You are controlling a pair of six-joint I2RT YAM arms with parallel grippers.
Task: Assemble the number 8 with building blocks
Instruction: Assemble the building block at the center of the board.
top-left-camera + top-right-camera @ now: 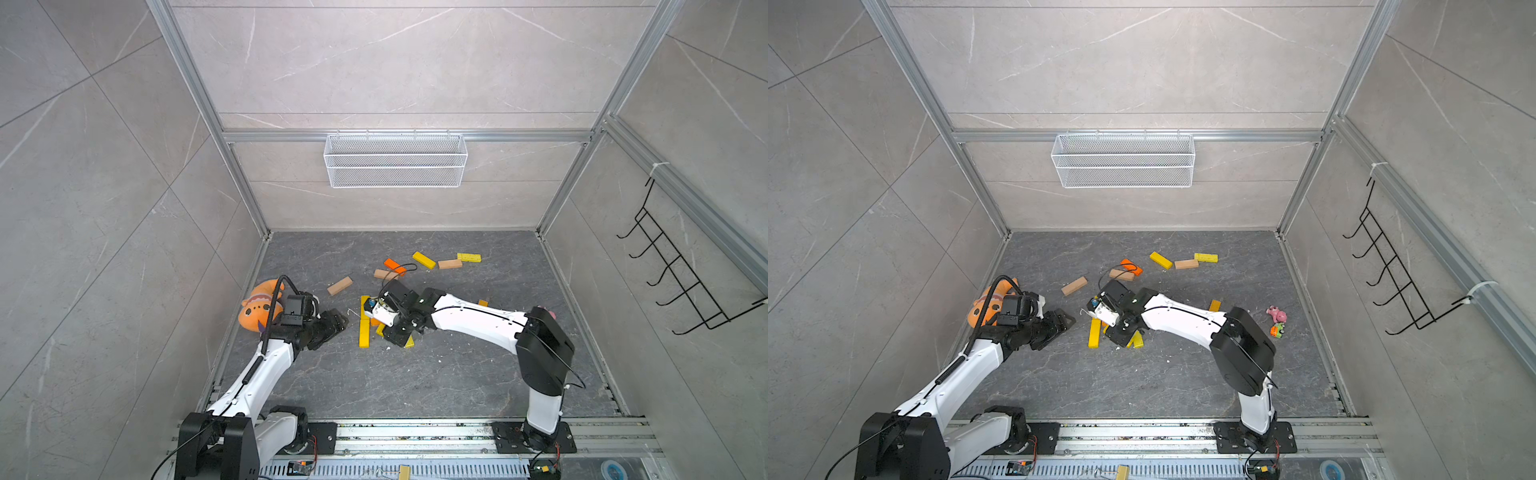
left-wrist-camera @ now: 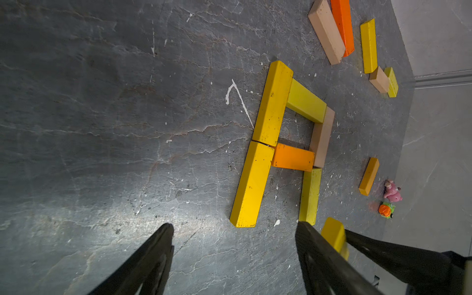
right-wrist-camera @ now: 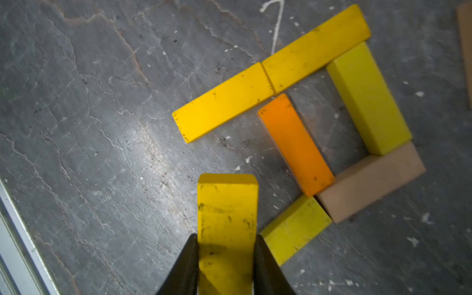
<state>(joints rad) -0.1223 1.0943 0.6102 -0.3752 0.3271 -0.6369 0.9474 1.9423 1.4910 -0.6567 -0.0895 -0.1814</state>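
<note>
right gripper [image 3: 226, 240]: jaws clamped on the long faces of a yellow block [image 3: 227, 204], which projects past the fingertips. the block hangs at the open end of the figure, between the free ends of the near yellow bar [image 3: 222, 104] and the near lime bar [image 3: 296, 227]. contact with the floor [image 2: 102, 127] cannot be told.

left gripper [image 2: 234, 226]: jaws apart, nothing between them. it sits over bare floor just beside the figure, on the side toward the plush toy [image 1: 259, 305].

figure, flat on the floor between the two arms:
- the near yellow bar and the far yellow bar [image 2: 274, 102] lie end to end, touching, as one long side.
- the far lime bar [image 2: 306, 101], the tan bar [image 2: 323, 138] and the orange bar [image 2: 293, 159] close a loop with the far yellow bar.
- the near lime bar runs on from the tan bar, parallel to the near yellow bar.

loose blocks:
- one tan block [image 1: 340, 286] lies alone, near the left gripper.
- a tan and orange pair [image 2: 332, 33] lies touching, beyond the figure.
- three more [image 2: 379, 79] lie clustered farther back.
- an amber block [image 2: 369, 176] lies beside the right arm, near two small toys [image 1: 1277, 320].
</note>
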